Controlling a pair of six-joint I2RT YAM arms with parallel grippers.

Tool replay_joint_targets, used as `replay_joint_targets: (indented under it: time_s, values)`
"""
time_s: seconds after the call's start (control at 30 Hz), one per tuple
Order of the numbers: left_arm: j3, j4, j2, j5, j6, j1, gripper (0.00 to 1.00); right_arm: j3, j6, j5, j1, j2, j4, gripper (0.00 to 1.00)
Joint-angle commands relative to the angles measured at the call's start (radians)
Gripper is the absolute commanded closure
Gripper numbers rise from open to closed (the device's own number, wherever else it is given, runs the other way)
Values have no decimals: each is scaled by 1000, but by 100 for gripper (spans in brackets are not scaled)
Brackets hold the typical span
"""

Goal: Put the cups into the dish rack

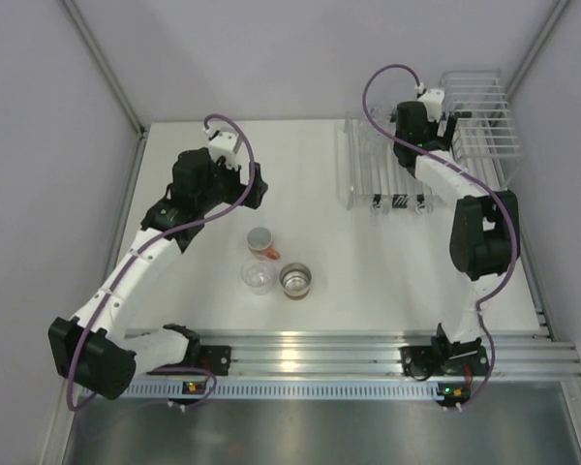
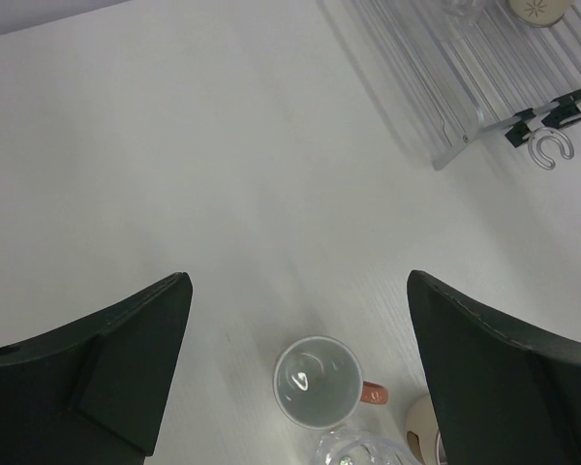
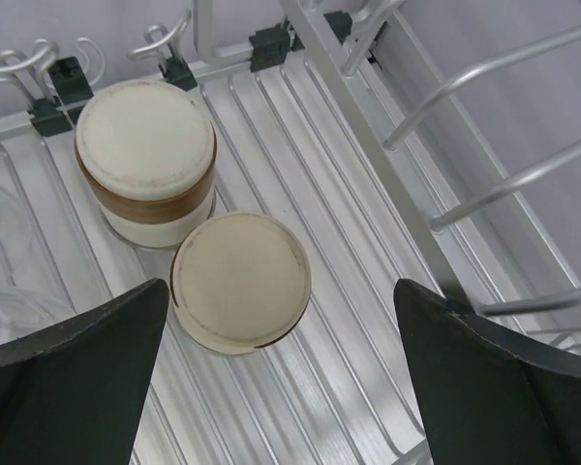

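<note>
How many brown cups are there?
3. Upright cup on the table beside a clear cup; far cup and near cup upside down on the rack. The right arm may hide more.

From above, the right arm (image 1: pixel 445 174) hides the cups standing in the dish rack (image 1: pixel 360 179). In the right wrist view, clear cups (image 3: pixel 0 291) on its bars run off-frame.
</note>
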Motion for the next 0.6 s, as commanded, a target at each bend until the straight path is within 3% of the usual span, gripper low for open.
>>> replay_joint_targets:
  time_s: [0.0,0.27,0.57]
  values:
    - [-8,53,-35,-13,1,5,2,-45,-8,-27,22,-118,80,1]
    - [-21,38,-59,-74,14,0,2,-188,32,-261,64,-326,86,1]
    - [-97,-51,-151,-28,43,-55,2,-412,78,-513,114,-597,88,1]
